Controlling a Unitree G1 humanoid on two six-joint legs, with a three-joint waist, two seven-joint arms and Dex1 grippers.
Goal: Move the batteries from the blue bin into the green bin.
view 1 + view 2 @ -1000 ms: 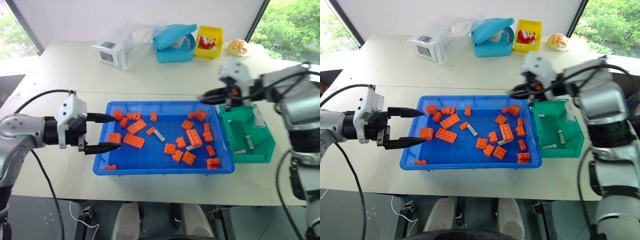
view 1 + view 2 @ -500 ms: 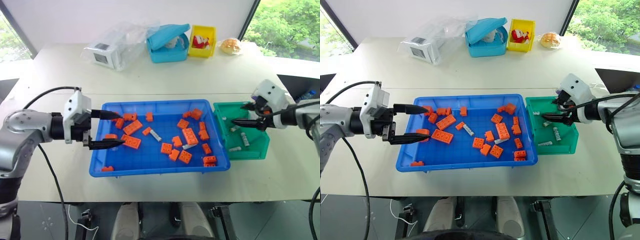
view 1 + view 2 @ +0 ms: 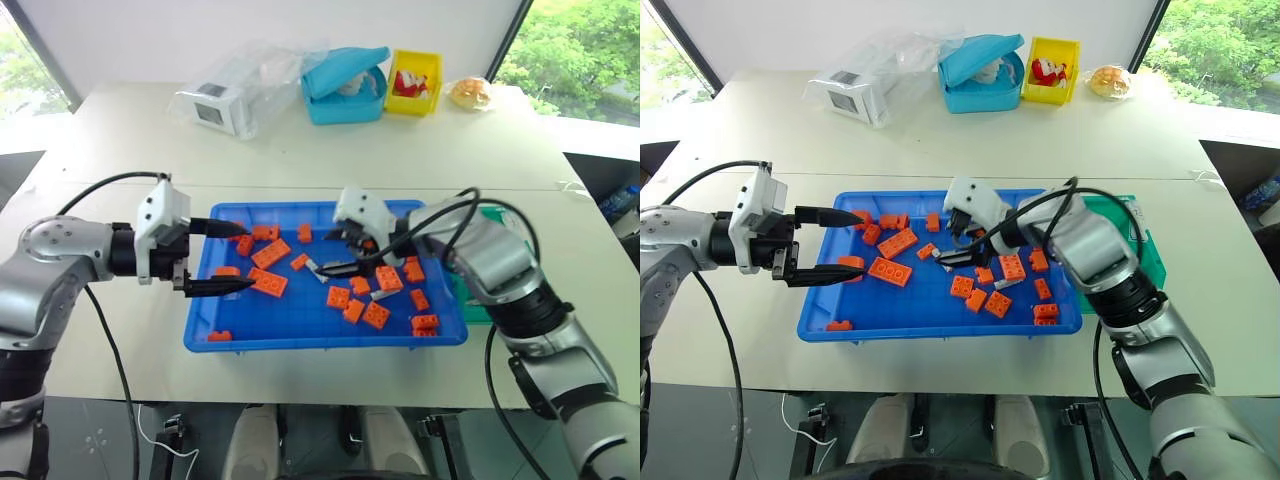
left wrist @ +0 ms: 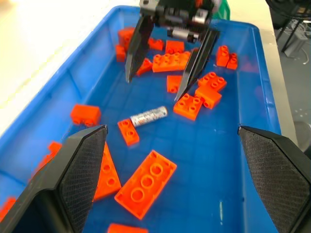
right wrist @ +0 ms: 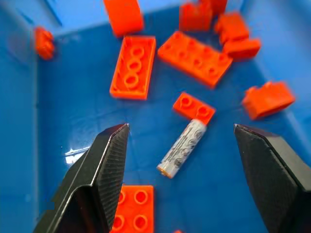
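The blue bin (image 3: 320,343) sits mid-table, holding several orange bricks (image 3: 272,252) and the batteries. One battery (image 3: 318,268) lies near the bin's middle, also seen in both wrist views (image 5: 183,148) (image 4: 148,116). A second battery (image 3: 385,296) lies further right. My right gripper (image 3: 336,255) hangs open just above the first battery, a finger on either side and neither touching it. My left gripper (image 3: 246,261) stands open and empty over the bin's left end. The green bin (image 3: 1152,262) stands against the blue bin's right side, mostly hidden by my right arm.
At the back of the table stand a light-blue lidded box (image 3: 345,88), a yellow bin (image 3: 416,84), a white device in a clear bag (image 3: 222,104) and a bun (image 3: 473,93). Bricks crowd the blue bin's right half (image 3: 388,276).
My right gripper opened over the green bin, then swung left and down into the blue bin, above a battery. My left gripper stayed where it was. The camera shifted a little.
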